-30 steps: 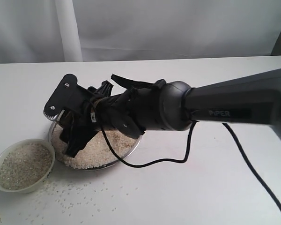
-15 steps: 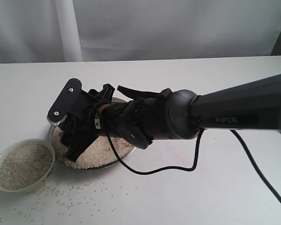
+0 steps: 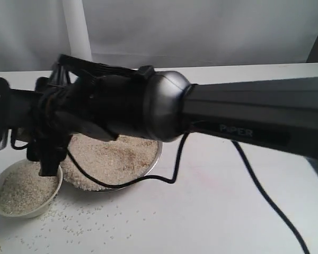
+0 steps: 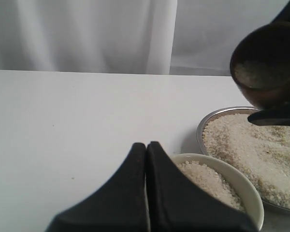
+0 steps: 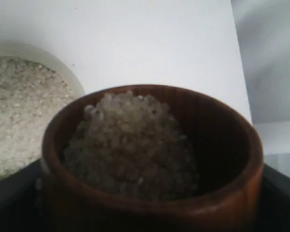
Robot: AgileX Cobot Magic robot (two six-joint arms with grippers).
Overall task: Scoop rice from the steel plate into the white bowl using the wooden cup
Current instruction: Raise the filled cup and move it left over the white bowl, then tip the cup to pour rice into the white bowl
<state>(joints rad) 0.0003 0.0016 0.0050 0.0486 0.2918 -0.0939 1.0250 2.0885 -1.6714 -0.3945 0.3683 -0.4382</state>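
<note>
The steel plate [image 3: 155, 154] holds a broad heap of rice [image 3: 116, 156]. Left of it stands the white bowl [image 3: 0, 209], nearly full of rice [image 3: 24, 188]. My right gripper [image 3: 47, 156] reaches across from the right and hangs over the gap between plate and bowl. It is shut on the wooden cup [image 5: 150, 212], which is tipped toward the bowl and filled with rice [image 5: 130, 145]. The arm hides the cup in the exterior view. The left wrist view shows the cup [image 4: 266, 67] raised above the plate's rim [image 4: 217, 113]. My left gripper [image 4: 146, 145] is shut and empty, close beside the bowl [image 4: 232, 176].
Loose grains [image 3: 90, 219] are scattered on the white table in front of the bowl and plate. A black cable [image 3: 265, 180] trails across the table from the right arm. A white post [image 3: 77, 32] and a pale curtain stand behind.
The right gripper has lifted out of the plate's rice and swung left toward the bowl with the cup in it. More of the rice heap now shows.
</note>
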